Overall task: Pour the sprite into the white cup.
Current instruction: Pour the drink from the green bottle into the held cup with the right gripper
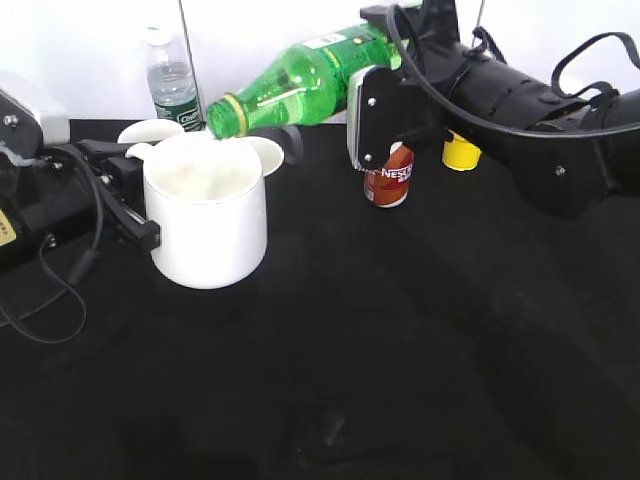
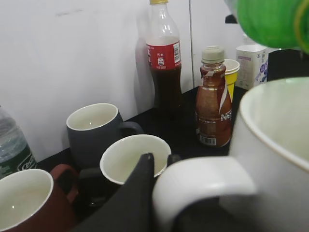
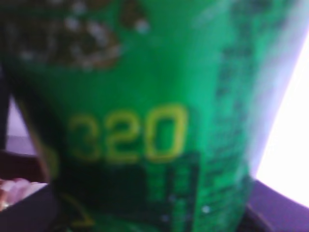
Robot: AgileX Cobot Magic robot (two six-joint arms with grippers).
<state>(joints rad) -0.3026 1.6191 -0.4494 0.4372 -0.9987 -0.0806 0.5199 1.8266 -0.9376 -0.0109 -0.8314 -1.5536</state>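
- Exterior: right gripper clamps the sprite, tilted, neck over the white cup; left gripper at the cup's handle side.
- Left wrist: dark finger against the white handle; grip state unclear.
- Right wrist: blurred green label fills the view.

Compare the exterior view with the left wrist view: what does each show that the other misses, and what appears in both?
Only the exterior view shows the right end effector clamped on the tilted sprite, whose neck is over the white cup, and the left end effector at the cup's handle side. Only the left wrist view shows the cola bottle, the dark red mug and the white carton. Both show the white cup, part of the sprite, the Nescafe bottle and the yellow paper cup.
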